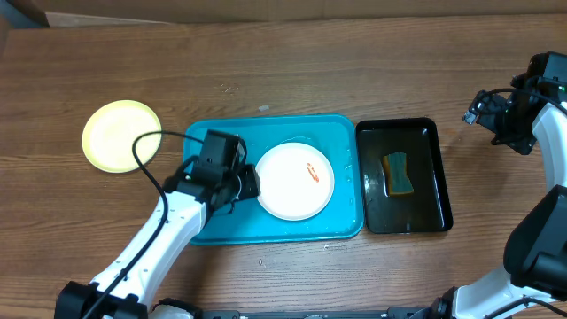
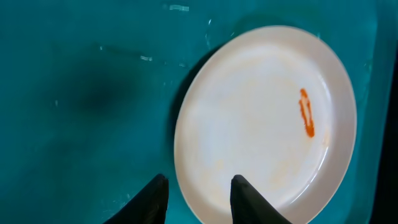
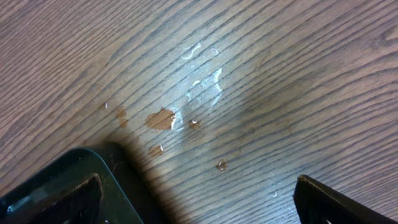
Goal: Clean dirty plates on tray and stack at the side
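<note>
Turquoise tray (image 1: 266, 128), white plate (image 1: 295, 180) (orange-smeared), its rim below the parted left gripper (image 2: 199, 186)

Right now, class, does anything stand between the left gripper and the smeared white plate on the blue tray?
Nothing visible does. The left gripper is at the edge of the white plate, jaws parted above the plate's rim, over the blue tray.

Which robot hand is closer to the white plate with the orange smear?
Left. The left end effector is at the rim of the round white plate, over the turquoise plastic tray. The right end effector is far off, over wood beyond the black tray.
</note>
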